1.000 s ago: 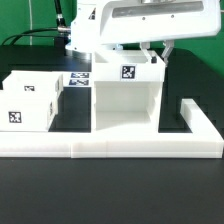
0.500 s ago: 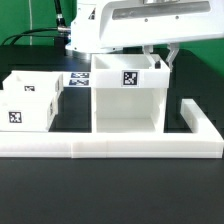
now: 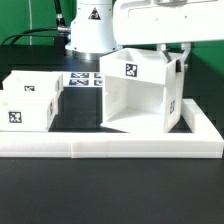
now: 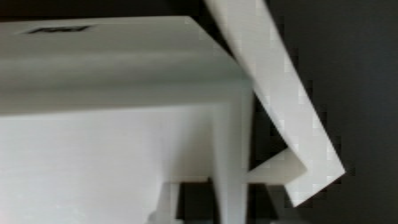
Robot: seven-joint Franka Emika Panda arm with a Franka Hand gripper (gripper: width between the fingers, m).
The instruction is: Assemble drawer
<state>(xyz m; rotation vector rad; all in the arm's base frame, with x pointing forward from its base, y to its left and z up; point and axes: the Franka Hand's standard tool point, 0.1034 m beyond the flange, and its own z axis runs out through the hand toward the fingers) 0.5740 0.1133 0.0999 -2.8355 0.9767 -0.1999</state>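
- Your gripper (image 3: 176,62) looks clamped on the top edge of the housing (image 3: 140,92), at the side wall on the exterior view's right. The wrist view shows a thin white wall running through the jaws, which fits that.
- The housing stands mid-table, just behind the border wall (image 3: 110,147), skewed to it, with its open face angled toward the exterior view's left.
- I can't tell whether its base is off the table (image 3: 110,195) or still dragging on it.
- The trays (image 3: 28,100) sit one behind the other at the exterior view's left, apart from the housing and untouched. The marker board (image 3: 84,79) lies behind, between the two.
- My read on the step: you're repositioning the housing, and no tray is in yet, so the task is at an early stage.
- The next move calls for squaring the housing against the border wall and setting it flat before you let go.
- After that, fetch a tray and line it up with the open face.
- Watch the grip. A thin wall pinched at one edge can let the housing pivot.
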